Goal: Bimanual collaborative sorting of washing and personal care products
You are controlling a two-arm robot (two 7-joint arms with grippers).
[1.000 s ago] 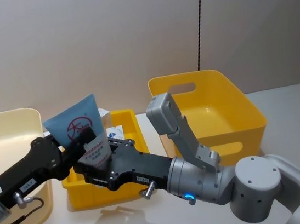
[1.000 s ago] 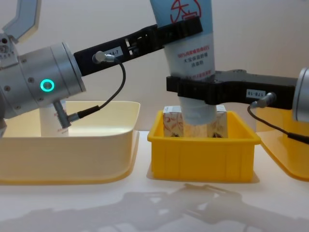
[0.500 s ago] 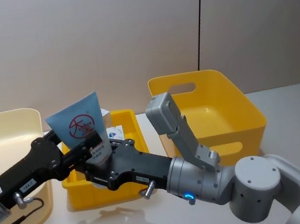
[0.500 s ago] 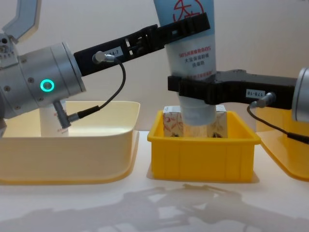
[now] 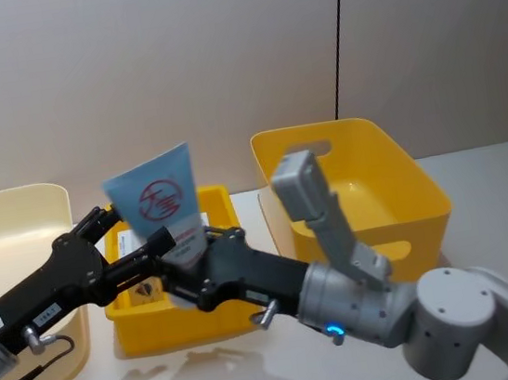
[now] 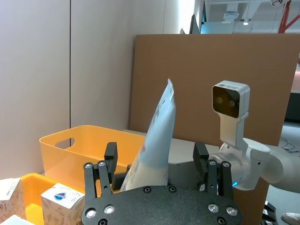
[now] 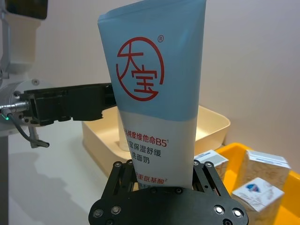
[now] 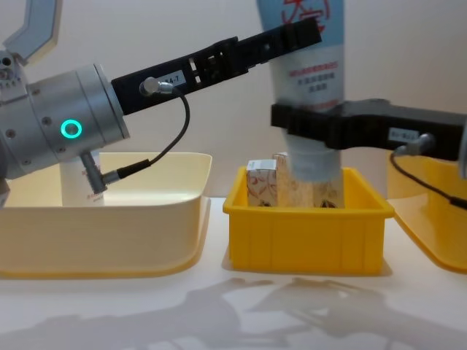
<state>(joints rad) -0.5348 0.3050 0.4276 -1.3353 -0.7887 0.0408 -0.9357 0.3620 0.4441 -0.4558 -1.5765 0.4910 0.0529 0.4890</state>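
Note:
A light-blue squeeze tube [image 5: 157,203] with a red logo stands upright above the small yellow bin [image 5: 216,198]. My right gripper [image 5: 197,258] is shut on the tube's lower part [image 7: 154,108]. My left gripper [image 5: 133,229] is open, its fingers [image 6: 110,157] standing apart on either side of the tube [image 6: 157,136]. From the chest, the tube [image 8: 310,73] hangs over the bin [image 8: 306,233], with the right gripper [image 8: 310,124] low on it and the left gripper [image 8: 295,33] higher, at its left edge. Small white cartons [image 8: 263,182] stand in the bin.
A wide pale-yellow bin [image 8: 109,219] sits on the left with a white upright object [image 8: 73,182] inside. A large deep yellow bin [image 5: 401,170] stands on the right. The table in front of the bins is bare.
The left gripper has opened and let go of the tube. The right gripper has carried the tube to the right and a little upward, away from the left fingers.

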